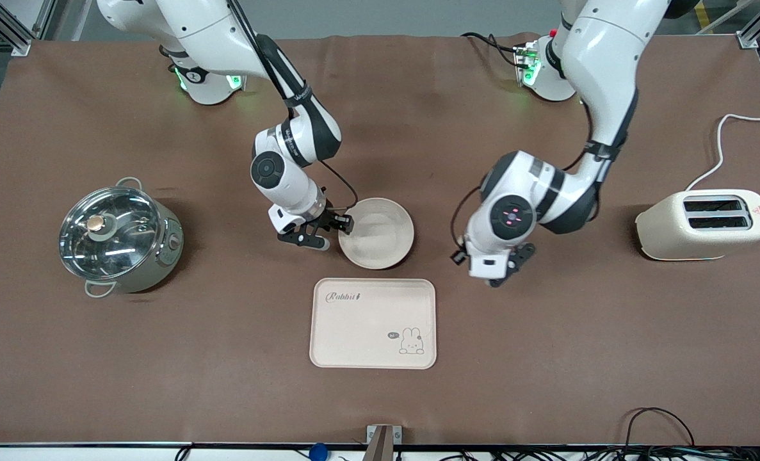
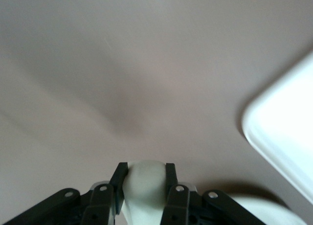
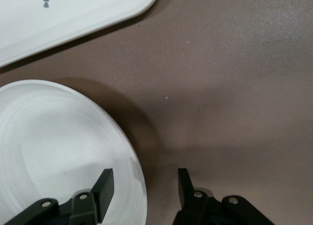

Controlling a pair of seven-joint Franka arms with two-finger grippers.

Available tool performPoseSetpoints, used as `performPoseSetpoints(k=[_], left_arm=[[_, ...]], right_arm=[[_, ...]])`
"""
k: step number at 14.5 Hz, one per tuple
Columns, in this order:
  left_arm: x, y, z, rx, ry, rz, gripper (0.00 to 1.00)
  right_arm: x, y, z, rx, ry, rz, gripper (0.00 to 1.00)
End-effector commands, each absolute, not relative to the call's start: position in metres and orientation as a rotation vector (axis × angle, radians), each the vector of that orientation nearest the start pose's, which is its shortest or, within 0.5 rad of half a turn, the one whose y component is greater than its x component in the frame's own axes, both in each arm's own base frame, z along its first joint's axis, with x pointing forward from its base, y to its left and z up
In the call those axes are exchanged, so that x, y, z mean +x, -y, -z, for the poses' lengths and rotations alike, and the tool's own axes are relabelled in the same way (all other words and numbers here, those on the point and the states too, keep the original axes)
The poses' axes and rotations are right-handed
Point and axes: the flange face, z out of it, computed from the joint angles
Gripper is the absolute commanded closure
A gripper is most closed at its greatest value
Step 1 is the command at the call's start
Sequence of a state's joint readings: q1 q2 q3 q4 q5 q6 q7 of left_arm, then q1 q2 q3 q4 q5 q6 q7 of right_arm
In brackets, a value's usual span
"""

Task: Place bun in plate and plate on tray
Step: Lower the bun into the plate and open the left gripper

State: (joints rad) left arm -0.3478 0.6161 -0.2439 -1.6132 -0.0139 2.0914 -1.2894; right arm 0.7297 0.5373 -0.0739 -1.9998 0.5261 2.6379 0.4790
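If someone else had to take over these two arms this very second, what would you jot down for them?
Left gripper: shut on the bun, over bare table beside the tray, toward the left arm's end.
Right gripper: fingers straddle the plate rim, one inside, one outside; they do not pinch it yet.
Plate: on the table, empty, farther from the front camera than the tray.
Tray: empty.
Done: bun picked up.
Left: bun into plate, plate onto tray.
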Motion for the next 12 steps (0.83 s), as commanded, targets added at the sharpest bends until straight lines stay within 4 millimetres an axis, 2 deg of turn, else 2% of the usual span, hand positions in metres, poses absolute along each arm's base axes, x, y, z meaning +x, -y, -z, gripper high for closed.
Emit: performPoseSetpoints(k=[1, 4, 8, 9, 10, 12], left_arm=[[0.573, 0.402, -0.267, -2.967, 1.236, -0.376, 0.64], [0.547, 0.458, -0.243, -3.036, 1.315, -0.373, 0.63], [0.521, 0.501, -0.214, -3.080, 1.432, -0.342, 0.58], [0.515, 0.508, -0.213, -3.083, 1.440, -0.339, 0.53], [0.512, 0.510, -0.211, -3.079, 1.440, -0.344, 0.42], [0.510, 0.510, -0.210, -3.056, 1.474, -0.351, 0.07]], right_arm=[[0.493, -0.368, -0.194, -2.858, -0.385, -0.045, 0.39], [0.494, -0.367, -0.193, -2.858, -0.390, -0.045, 0.39], [0.494, -0.367, -0.193, -2.858, -0.388, -0.040, 0.39], [0.494, -0.368, -0.193, -2.857, -0.387, -0.041, 0.39], [0.494, -0.367, -0.193, -2.858, -0.388, -0.040, 0.39], [0.494, -0.367, -0.193, -2.857, -0.390, -0.041, 0.42]])
